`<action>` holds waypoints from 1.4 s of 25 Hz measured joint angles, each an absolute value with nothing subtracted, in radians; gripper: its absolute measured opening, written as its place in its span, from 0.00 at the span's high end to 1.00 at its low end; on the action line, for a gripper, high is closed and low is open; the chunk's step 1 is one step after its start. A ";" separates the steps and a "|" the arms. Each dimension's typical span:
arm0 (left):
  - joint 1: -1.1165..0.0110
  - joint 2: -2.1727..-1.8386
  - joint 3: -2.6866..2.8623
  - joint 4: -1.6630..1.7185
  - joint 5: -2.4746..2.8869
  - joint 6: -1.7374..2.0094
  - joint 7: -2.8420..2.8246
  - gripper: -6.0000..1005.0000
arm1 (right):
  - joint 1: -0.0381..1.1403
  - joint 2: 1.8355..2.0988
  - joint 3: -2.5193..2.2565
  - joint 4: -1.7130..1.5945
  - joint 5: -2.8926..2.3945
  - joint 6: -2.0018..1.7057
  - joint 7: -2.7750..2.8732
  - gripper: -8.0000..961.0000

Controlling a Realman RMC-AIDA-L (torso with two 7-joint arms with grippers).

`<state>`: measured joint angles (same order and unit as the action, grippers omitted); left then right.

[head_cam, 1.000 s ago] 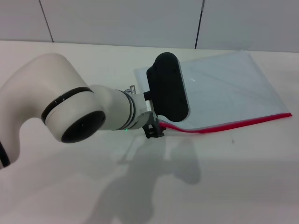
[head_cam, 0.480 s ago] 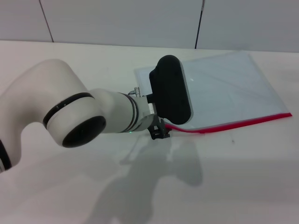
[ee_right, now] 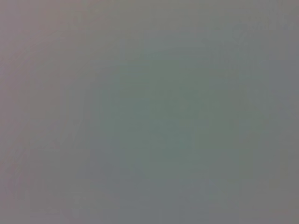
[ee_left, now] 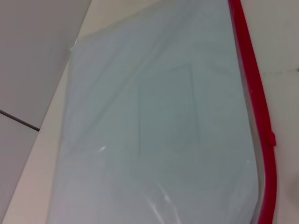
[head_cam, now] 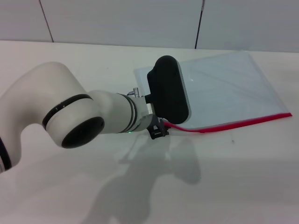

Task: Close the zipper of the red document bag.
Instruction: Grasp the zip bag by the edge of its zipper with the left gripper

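Note:
The red document bag [head_cam: 224, 93] lies flat on the white table, a translucent pale pouch right of centre in the head view. The zipper [head_cam: 243, 121], a thin red strip, runs along its near edge. My left gripper [head_cam: 160, 131] is down at the zipper's left end, mostly hidden under the arm's black wrist housing [head_cam: 169, 88]. The left wrist view looks along the bag [ee_left: 163, 116], with the zipper [ee_left: 252, 79] running down one side and a small bump on it. The right gripper is out of view, and its wrist view is blank grey.
The white table [head_cam: 233, 177] stretches wide on the near side of the bag. A grey panelled wall [head_cam: 121, 21] rises behind the table's far edge. My bulky left arm [head_cam: 70, 116] covers the table's left part.
The left wrist and gripper have shifted slightly right along the bag's near edge, then eased back a little. The bag has not moved.

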<state>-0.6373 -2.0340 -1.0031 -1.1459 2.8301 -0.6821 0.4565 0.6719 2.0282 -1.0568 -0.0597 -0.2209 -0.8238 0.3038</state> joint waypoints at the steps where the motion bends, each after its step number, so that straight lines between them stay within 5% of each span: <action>1: -0.637 -2.034 -1.004 -1.145 2.830 -0.682 0.456 0.37 | 0.672 2.028 -1.057 -0.060 -0.221 -0.824 0.304 0.46; 12: -0.637 -2.034 -1.010 -1.121 2.826 -0.651 0.453 0.44 | 0.672 2.030 -1.057 -0.059 -0.221 -0.824 0.304 0.46; 26: -0.647 -2.034 -1.015 -1.095 2.818 -0.607 0.432 0.84 | 0.673 2.030 -1.057 -0.056 -0.221 -0.824 0.306 0.46; 35: -0.660 -2.034 -1.045 -1.087 2.829 -0.605 0.367 0.90 | 0.673 2.030 -1.062 -0.057 -0.226 -0.824 0.327 0.46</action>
